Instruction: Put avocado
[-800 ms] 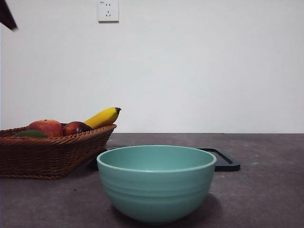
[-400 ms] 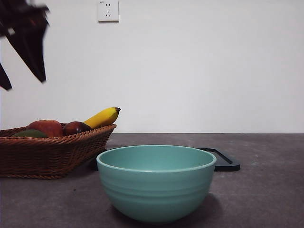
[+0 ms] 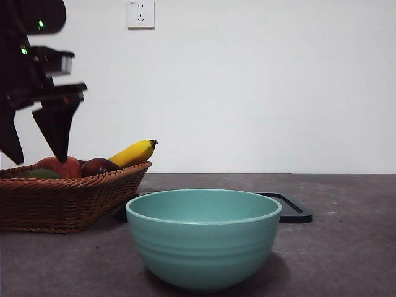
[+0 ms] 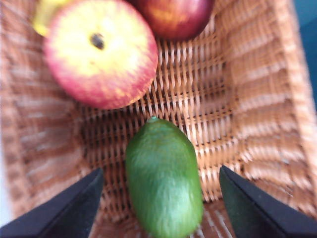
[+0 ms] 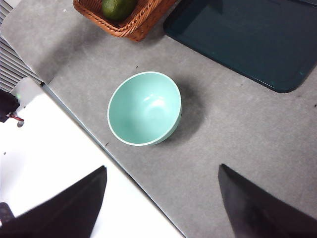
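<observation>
Nearest to me in the front view stands the teal bowl, empty, upright on the dark grey surface. Just behind it, a flat black tray lies on the same surface, its near edge showing past the bowl's rim.

Off to one side of the bowl, I have the wicker basket. In it I see the avocado lying on its side on the woven floor, near the basket's front corner; in the front view only a sliver of green shows over the rim. Beside it sit the red-yellow apple and the dark red fruit, and a banana leans up over the far rim.

My left gripper hangs just above the basket, jaws spread wide on either side of the avocado and touching nothing. My right gripper waits high off to the side of the bowl, jaws wide apart and empty.

On the white wall behind, I see a power socket.
</observation>
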Controlling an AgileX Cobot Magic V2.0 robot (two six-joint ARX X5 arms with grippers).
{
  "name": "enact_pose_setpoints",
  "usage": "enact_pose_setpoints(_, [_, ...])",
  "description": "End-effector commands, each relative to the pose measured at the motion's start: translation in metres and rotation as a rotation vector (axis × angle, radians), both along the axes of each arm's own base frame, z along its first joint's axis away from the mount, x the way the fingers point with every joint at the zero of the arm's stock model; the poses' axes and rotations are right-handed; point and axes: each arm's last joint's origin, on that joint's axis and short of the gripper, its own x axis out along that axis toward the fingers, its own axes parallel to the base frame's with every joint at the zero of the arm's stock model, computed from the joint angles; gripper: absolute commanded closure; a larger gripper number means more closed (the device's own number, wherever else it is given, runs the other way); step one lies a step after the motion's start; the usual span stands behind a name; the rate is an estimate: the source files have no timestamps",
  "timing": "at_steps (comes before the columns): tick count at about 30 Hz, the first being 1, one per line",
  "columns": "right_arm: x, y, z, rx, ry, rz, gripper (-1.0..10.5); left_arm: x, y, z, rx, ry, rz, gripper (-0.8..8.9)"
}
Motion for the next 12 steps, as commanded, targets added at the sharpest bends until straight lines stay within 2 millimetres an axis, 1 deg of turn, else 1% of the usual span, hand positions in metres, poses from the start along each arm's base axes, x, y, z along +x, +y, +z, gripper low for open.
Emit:
enact_pose_setpoints(1, [0.001, 0.001, 0.005, 0.009, -0.022, 0.006, 5.9, 0.01, -0.004, -0.007, 0.01, 0.007, -0.014, 4.35])
enact_pose_setpoints(8, [0.001, 0.001, 0.005, 0.01, -0.022, 0.006, 5.9, 0.018, -0.006, -0.027, 0.03, 0.073, -0.013, 4.35])
enact_pose_setpoints(12, [0.001, 0.001, 0.005, 0.009, -0.023, 0.006, 5.9, 0.021, -0.007, -0.035, 0.036, 0.097, -0.012, 4.45])
